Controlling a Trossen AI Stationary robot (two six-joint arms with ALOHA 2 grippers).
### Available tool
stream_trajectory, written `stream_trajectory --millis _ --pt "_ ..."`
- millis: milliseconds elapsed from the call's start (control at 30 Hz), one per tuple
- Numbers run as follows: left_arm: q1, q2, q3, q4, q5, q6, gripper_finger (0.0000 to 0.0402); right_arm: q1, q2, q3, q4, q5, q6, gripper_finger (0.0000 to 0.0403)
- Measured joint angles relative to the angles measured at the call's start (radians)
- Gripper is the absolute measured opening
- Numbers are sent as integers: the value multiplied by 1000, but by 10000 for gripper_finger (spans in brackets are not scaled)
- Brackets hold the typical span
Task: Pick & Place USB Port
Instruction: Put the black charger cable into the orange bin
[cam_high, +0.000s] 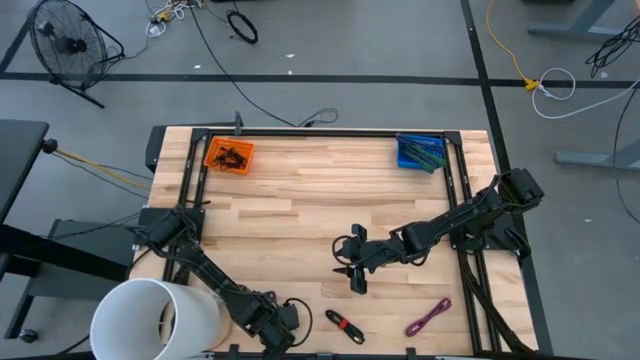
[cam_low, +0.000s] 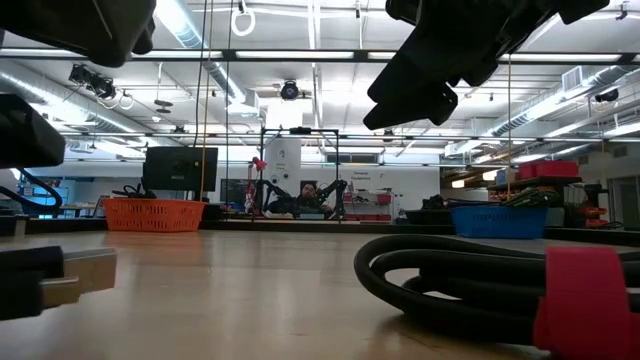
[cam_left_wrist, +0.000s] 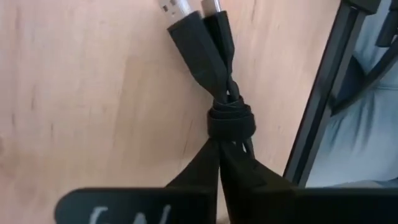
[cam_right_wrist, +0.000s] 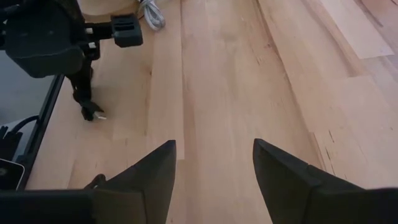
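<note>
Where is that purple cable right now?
In the high view, the purple cable lies bundled on the wooden table near its front right corner, right of the black-and-red cable and apart from both arms.

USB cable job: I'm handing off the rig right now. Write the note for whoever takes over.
Left gripper: jaws shut on the black USB cable, near the table's front edge.
Right gripper: jaws open, empty, over bare wood mid-table.
On the table at the front: red-tied black cable and purple cable.
At the far corners: orange bin and blue bin.
Done: one cable grasped.
Left: carry and place it. The pictures don't show which bin it goes in.
</note>
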Motion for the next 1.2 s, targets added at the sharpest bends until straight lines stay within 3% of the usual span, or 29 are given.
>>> stream_trajectory --millis 200,467,633,967,1200 --pt "17 -6 3 -2 -21 30 3 0 0 0 0 0 0 212" --pt "30 -2 174 -303 -144 70 1 0 0 0 -2 0 0 212" --pt "25 -2 269 -389 -180 86 1 0 0 0 -6 0 0 212" --pt "76 -5 343 -831 -445 13 1 0 0 0 -6 0 0 212" --pt "179 -5 343 -945 -553 94 0 0 0 0 -6 0 0 212"
